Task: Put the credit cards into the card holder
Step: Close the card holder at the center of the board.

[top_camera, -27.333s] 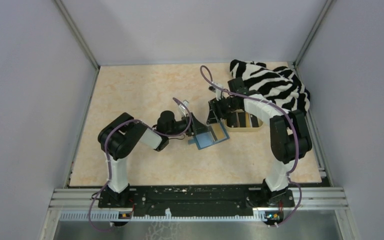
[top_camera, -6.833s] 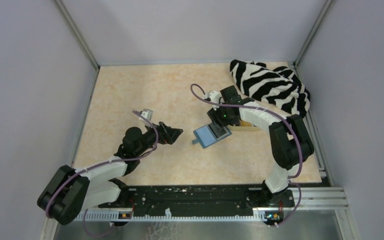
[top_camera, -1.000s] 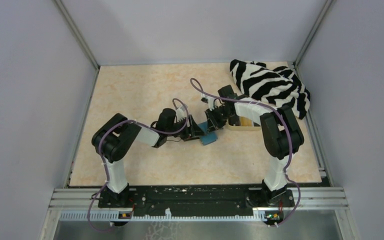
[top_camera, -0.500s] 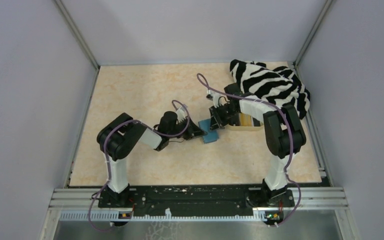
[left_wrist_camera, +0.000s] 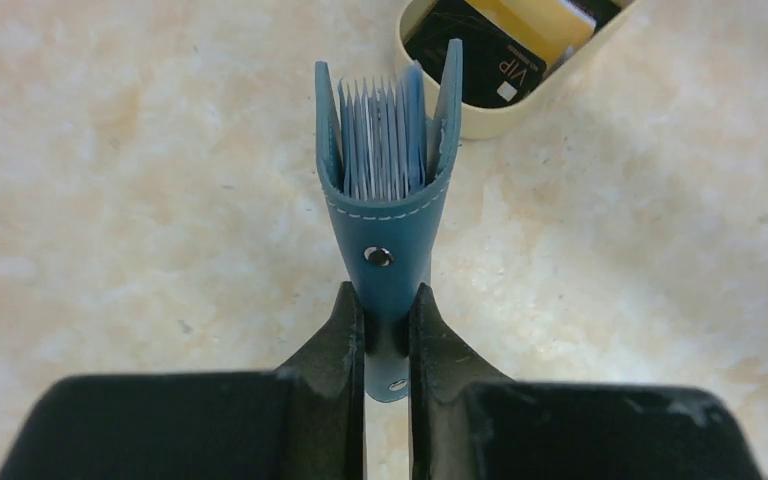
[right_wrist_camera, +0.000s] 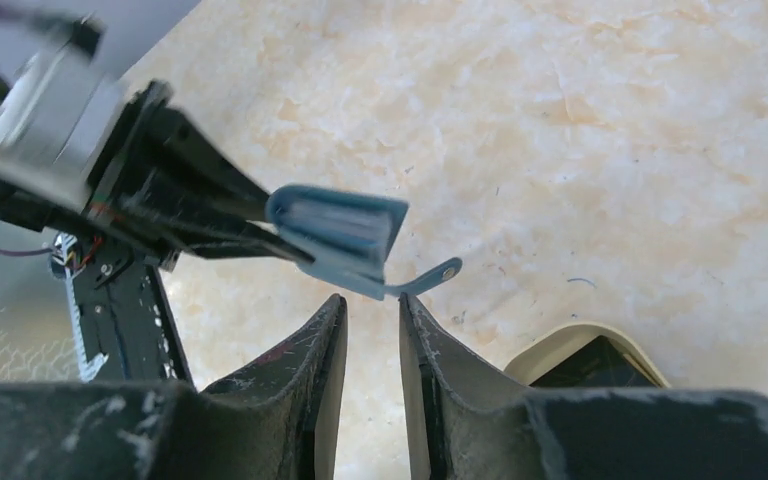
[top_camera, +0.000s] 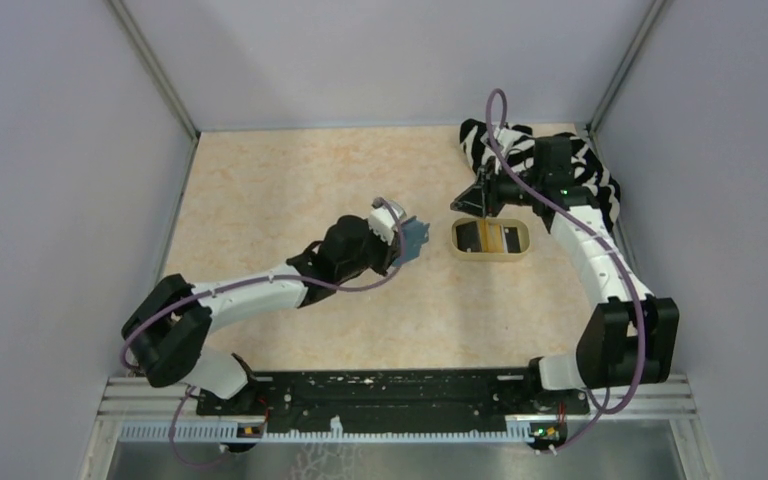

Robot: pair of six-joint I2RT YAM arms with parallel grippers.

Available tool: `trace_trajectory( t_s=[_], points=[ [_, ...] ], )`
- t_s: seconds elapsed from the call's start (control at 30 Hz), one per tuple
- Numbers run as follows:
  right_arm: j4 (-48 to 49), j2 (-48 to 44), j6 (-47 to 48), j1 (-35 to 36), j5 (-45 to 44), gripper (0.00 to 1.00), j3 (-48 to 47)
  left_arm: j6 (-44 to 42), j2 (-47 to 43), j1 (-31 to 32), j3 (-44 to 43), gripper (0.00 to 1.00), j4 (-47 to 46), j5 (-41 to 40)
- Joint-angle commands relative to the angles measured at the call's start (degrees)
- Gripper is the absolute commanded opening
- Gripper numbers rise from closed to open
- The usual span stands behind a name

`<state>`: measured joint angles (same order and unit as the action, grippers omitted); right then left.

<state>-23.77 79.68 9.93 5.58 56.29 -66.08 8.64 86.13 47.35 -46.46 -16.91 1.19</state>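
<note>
My left gripper (top_camera: 401,243) is shut on the strap end of the teal card holder (top_camera: 416,236) and holds it off the table. In the left wrist view the card holder (left_wrist_camera: 388,190) stands edge-on, its pale sleeves fanned between the covers, with the left gripper (left_wrist_camera: 388,312) pinching its narrow lower part. The credit cards, black (top_camera: 471,236) and orange-gold (top_camera: 506,238), lie in the tan tray (top_camera: 490,255). My right gripper (top_camera: 469,201) hovers above the tray's far side, narrowly open and holding nothing. In its own view the right gripper (right_wrist_camera: 372,303) points at the card holder (right_wrist_camera: 338,226).
A zebra-striped cloth (top_camera: 560,175) is heaped in the back right corner, right behind the right wrist. The tray (left_wrist_camera: 505,112) sits just beyond the holder in the left wrist view, with a black card (left_wrist_camera: 465,55) marked VIP inside. Grey walls enclose the table.
The left gripper has closed on the card holder and lifted it off the table. The right arm has let go, pulled back toward the cloth and risen, its jaws partly closing.
</note>
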Motion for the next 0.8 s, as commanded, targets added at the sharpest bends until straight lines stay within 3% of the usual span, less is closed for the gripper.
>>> trace_trajectory(
  t_s=[0.0, 0.2, 0.33, 0.4, 0.57, 0.67, 0.77],
  points=[
    [5.43, 0.27, -4.67, -2.70, 3.04, 0.27, 2.27, -28.81, -2.38, 7.06, 1.31, 0.01, 2.43, -17.44],
    [5.75, 2.84, -5.97, -4.10, 4.41, 0.27, 2.58, -49.90, 6.52, 16.78, 3.70, 0.00, -10.71, -41.36],
    [5.88, 3.86, -6.15, -4.09, 4.41, 0.27, 2.82, -60.96, 12.21, 20.71, 5.30, 0.00, -22.69, -48.30],
    [5.84, 4.50, -6.07, -4.12, 4.38, 0.27, 2.87, -62.80, 14.64, 22.27, 5.45, 0.02, -24.34, -49.12],
    [5.29, 6.18, -6.07, -4.17, 4.55, 0.27, 2.78, -59.99, 20.18, 25.66, 5.14, 0.37, -21.13, -48.55],
    [4.54, 6.94, -5.35, -4.13, 4.53, 0.27, 2.56, -47.88, 20.42, 26.64, 1.73, 0.58, -5.83, -43.68],
    [4.43, 7.03, -4.91, -4.09, 4.42, 0.27, 2.67, -37.41, 17.91, 26.65, -0.30, 0.67, 4.38, -39.81]
  ],
)
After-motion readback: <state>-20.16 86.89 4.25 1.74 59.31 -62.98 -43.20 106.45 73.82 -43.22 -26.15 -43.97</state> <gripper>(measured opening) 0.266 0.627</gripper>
